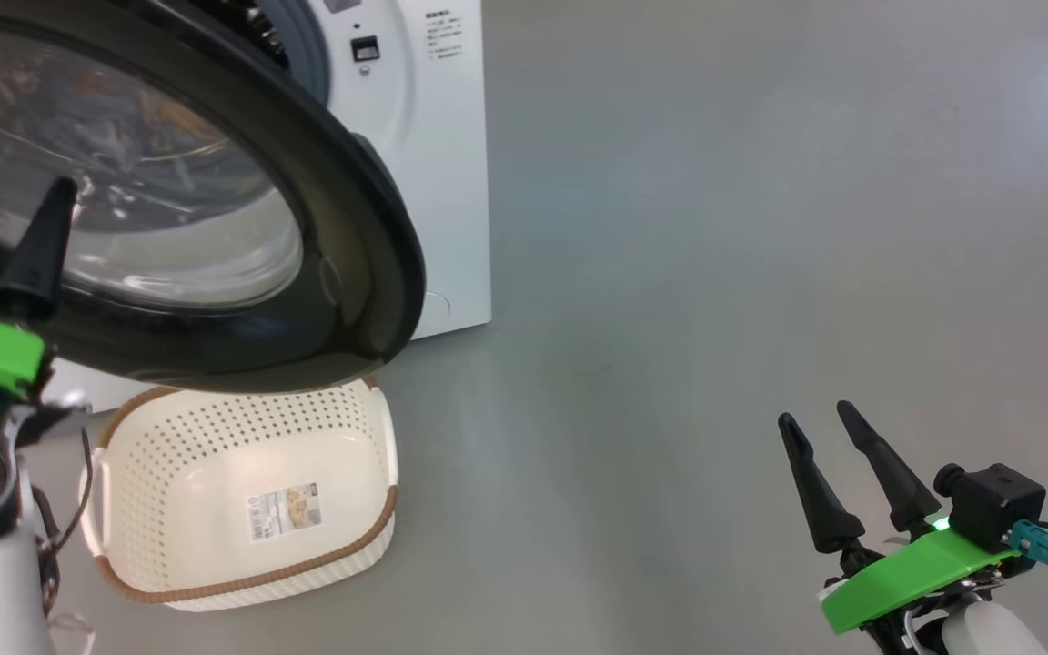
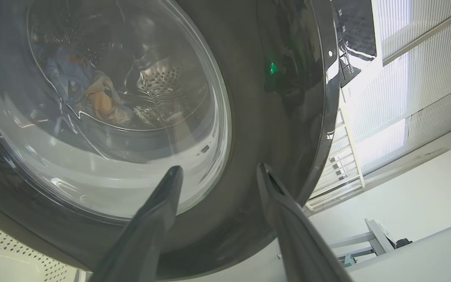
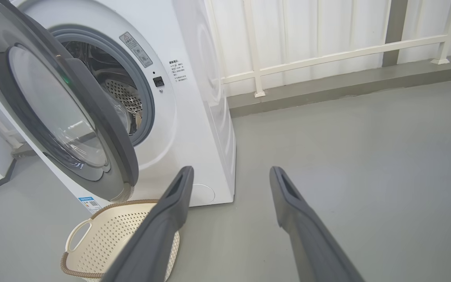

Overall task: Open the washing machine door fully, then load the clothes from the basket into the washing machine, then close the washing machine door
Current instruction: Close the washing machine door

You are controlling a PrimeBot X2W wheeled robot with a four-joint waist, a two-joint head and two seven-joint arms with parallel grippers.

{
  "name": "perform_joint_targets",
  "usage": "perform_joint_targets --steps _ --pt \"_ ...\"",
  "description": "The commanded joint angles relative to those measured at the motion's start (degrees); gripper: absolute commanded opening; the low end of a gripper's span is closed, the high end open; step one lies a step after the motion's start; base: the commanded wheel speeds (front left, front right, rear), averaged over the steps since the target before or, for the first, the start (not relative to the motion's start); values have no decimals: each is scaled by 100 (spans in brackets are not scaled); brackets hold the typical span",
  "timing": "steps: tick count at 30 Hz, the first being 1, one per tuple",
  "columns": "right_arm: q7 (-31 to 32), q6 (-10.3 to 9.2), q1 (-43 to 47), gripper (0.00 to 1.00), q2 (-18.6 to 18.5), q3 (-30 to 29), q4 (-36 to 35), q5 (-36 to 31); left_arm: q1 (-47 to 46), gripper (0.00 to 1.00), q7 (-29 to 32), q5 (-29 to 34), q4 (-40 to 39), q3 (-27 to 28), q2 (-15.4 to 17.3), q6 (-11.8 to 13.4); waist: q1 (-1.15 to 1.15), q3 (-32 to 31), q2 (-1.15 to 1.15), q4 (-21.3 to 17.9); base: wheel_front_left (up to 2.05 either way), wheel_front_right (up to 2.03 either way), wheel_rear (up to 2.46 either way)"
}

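Note:
The washing machine [image 1: 424, 136] stands at the upper left with its round black door [image 1: 342, 227] swung out over the basket [image 1: 369, 537]. The cream basket holds no garments, just a paper label on its floor. Seen through the door glass, blue and orange clothes [image 2: 92, 98] lie in the steel drum. My left gripper [image 2: 217, 168] is open, fingers spread close to the door's glossy outer face [image 2: 272, 117], holding nothing; one finger [image 1: 37, 246] rises at the far left. Low at the right, my right gripper [image 1: 815, 414] is open and empty, well away from the machine.
Grey floor [image 1: 760, 227] stretches wide to the right of the machine. A white railing [image 3: 327, 58] and a low kerb run along the back wall. The basket [image 3: 92, 239] sits right under the door's lower edge [image 3: 104, 129].

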Motion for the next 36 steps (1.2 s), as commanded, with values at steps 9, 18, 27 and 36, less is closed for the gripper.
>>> perform_joint_targets --steps 9,18,27,36 --pt "-27 9 -44 100 -160 87 -107 -6 599 100 -484 241 -327 135 189 -440 0 -211 0 376 0 0 0" --pt "-27 9 -24 100 -238 101 -88 8 1239 100 -1122 798 -494 -65 216 -745 0 -362 0 700 0 0 0" --pt "-27 9 65 100 -260 124 -65 15 1988 100 -1944 1181 -556 -338 174 -916 0 -505 0 876 0 0 0" --pt "-27 9 114 100 -287 97 -127 5 2623 100 -3040 1730 -537 -788 283 -953 0 -524 0 1019 0 0 0"
